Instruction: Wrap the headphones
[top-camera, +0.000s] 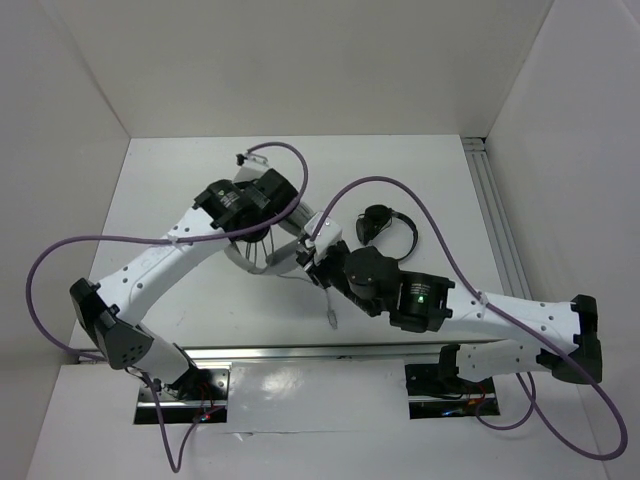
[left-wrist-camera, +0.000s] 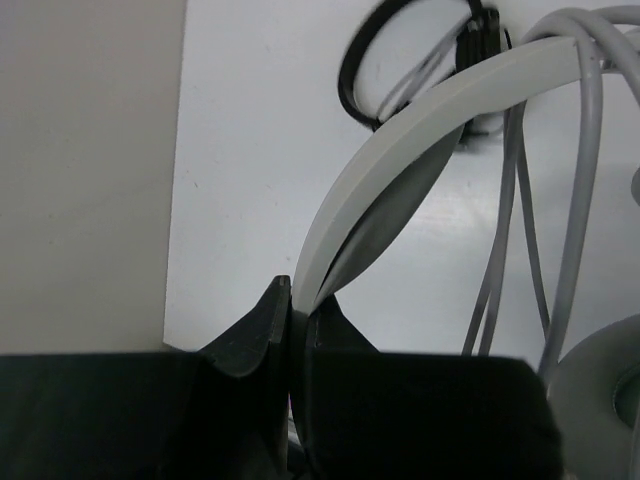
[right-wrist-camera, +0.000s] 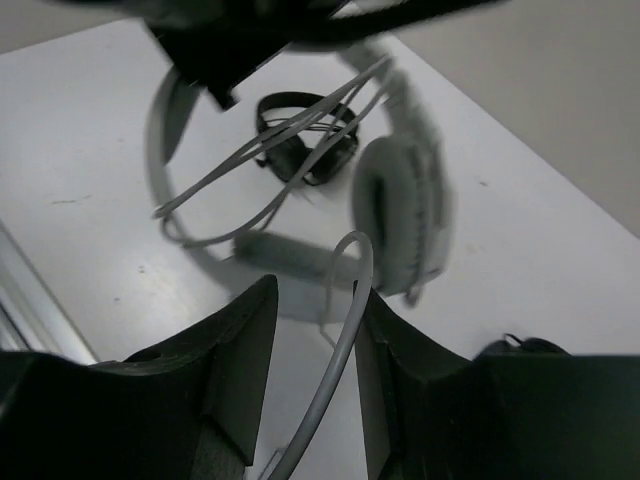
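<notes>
Left pincer (left-wrist-camera: 300, 300) clamps the stiff headband (left-wrist-camera: 420, 110) of the grey-white headphones (right-wrist-camera: 400, 210); right pincer (right-wrist-camera: 312, 310) stands part-open around their thin, limp cable (right-wrist-camera: 352, 270); likely light; band grips best.

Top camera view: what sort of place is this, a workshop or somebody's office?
Most likely a robotics lab test cell. A left arm and a right arm are mounted on a metal rail at a white table boxed in by plain white panels, working on grey headphones.
</notes>
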